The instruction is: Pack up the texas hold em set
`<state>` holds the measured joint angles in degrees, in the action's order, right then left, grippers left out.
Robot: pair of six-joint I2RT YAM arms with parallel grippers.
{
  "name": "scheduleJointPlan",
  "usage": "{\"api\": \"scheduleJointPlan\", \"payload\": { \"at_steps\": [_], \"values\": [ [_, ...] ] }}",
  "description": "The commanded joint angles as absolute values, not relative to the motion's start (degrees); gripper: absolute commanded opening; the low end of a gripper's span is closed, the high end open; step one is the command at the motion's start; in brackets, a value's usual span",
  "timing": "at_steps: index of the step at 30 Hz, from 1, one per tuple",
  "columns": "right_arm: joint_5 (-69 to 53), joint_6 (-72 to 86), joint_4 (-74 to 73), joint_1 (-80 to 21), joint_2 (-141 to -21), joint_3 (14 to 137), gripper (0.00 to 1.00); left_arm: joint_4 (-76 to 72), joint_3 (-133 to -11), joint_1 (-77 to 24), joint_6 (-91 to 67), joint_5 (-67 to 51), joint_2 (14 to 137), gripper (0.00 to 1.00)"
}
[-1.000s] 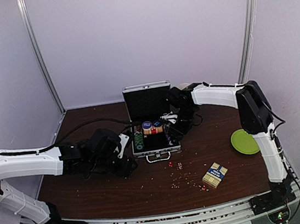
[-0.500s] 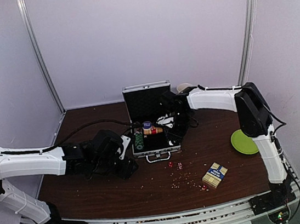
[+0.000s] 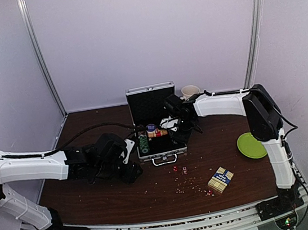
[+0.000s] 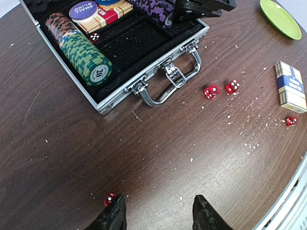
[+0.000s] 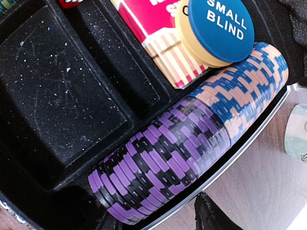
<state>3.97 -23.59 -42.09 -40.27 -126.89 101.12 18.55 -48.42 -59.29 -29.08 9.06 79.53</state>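
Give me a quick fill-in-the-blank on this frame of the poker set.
The silver case has its lid ___.
The blue-and-tan card box lies on the ___, outside the case.
The round button in the case reads SMALL ___.
The plate is ___.
Missing: open; table; BLIND; green.

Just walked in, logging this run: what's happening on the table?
A poker set is being packed into the open silver case. The right gripper is low over the row of purple and blue chips lying in it; whether it grips them is unclear. The left gripper hovers open beside a red die. Other dice and the card box lie loose on the table.
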Motion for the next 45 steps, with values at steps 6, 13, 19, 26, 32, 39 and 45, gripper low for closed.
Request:
{"api": "scheduleJointPlan", "payload": {
  "at_steps": [6, 13, 19, 26, 32, 39, 45],
  "values": [
    [2.07, -25.67, -42.79, -39.20, -127.19, 103.46, 0.53, 16.70, -48.53, -59.15, -29.41, 8.65, 79.45, 0.49],
    [-3.04, -27.10, -51.63, -38.65, -124.75, 104.31, 0.53, 16.96, -48.36, -59.15, -29.31, 8.94, 78.97, 0.49],
    [-7.20, -26.89, -54.75, -38.33, -118.56, 100.91, 0.53, 18.32, -49.02, -58.75, -29.95, 10.41, 78.71, 0.49],
    [-14.64, -26.89, -52.22, -39.07, -107.23, 88.28, 0.49, 28.00, -51.20, -52.15, -31.96, 6.01, 80.14, 0.49],
    [-18.07, -27.12, -48.19, -38.96, -96.35, 75.10, 0.48, 39.05, -56.72, -47.92, -26.53, -4.03, 86.55, 0.49],
    [-19.03, -26.85, -41.30, -36.01, -86.26, 62.44, 0.48, 43.44, -61.47, -47.98, -24.37, -7.92, 93.72, 0.47],
    [-19.31, -26.81, -39.31, -34.08, -83.56, 59.48, 0.48, 45.85, -63.68, -47.94, -24.17, -3.49, 97.74, 0.43]
  ]
}}
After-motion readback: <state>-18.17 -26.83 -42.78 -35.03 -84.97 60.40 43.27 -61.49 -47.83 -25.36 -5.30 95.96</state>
